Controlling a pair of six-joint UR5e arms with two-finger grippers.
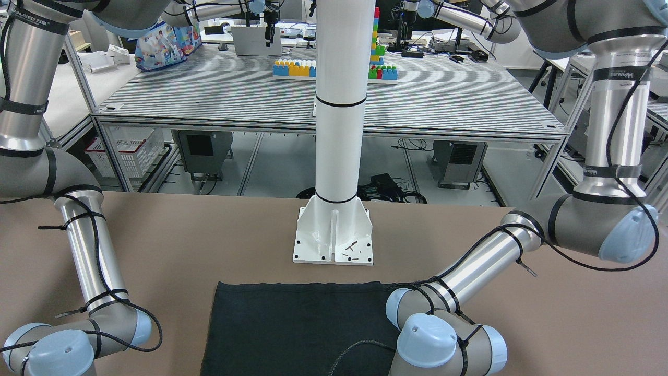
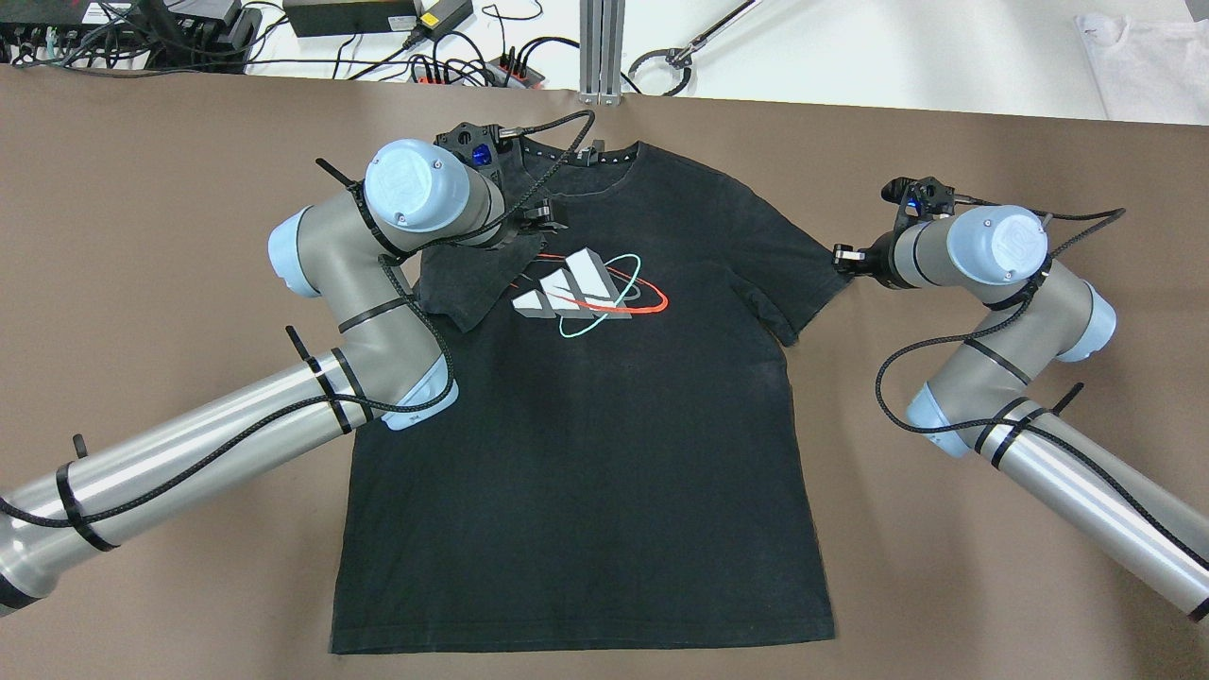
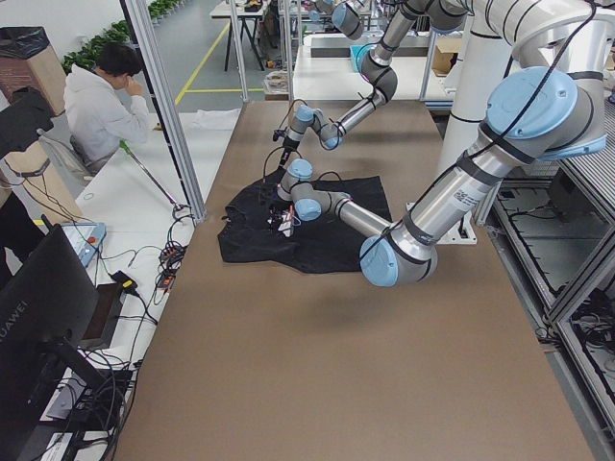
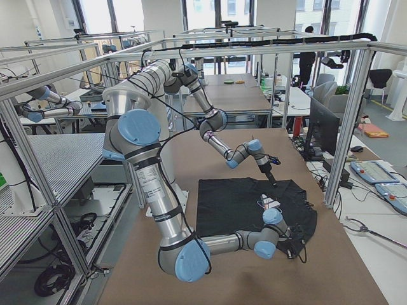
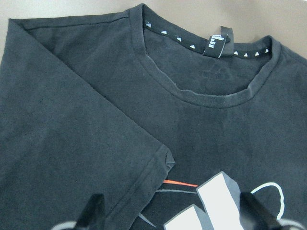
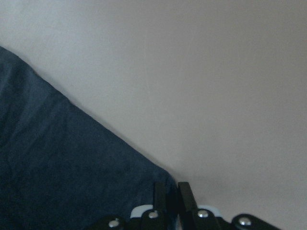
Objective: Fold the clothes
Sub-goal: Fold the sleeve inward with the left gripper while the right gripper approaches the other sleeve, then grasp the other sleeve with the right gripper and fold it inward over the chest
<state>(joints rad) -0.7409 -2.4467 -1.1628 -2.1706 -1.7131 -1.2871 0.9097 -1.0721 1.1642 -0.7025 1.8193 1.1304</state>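
A black T-shirt is spread flat on the middle of the brown table. Its collar is turned toward the table's far edge and its hem toward the robot's edge. In the overhead view a printed logo is seen on the chest. One sleeve lies folded inward, its tip touching the logo, under the left arm's wrist. The other sleeve is laid out flat toward the table's right end.

The left gripper is held over the folded sleeve, near the collar. Its state is settled only by the left wrist view. There its fingers are seen spread wide apart at the bottom edge, with nothing between them. The folded sleeve's hem and a collar label are also shown in that view.

The right gripper is placed at the outer tip of the flat sleeve. In the right wrist view its fingers are seen closing on the corner of the dark fabric, with bare table beside it.

Only the hem end of the garment is shown in the front-facing view, just short of the base plate of the white pillar. Both grippers are cut off there. A seated person is shown beyond the table's far edge in the exterior left view alone.
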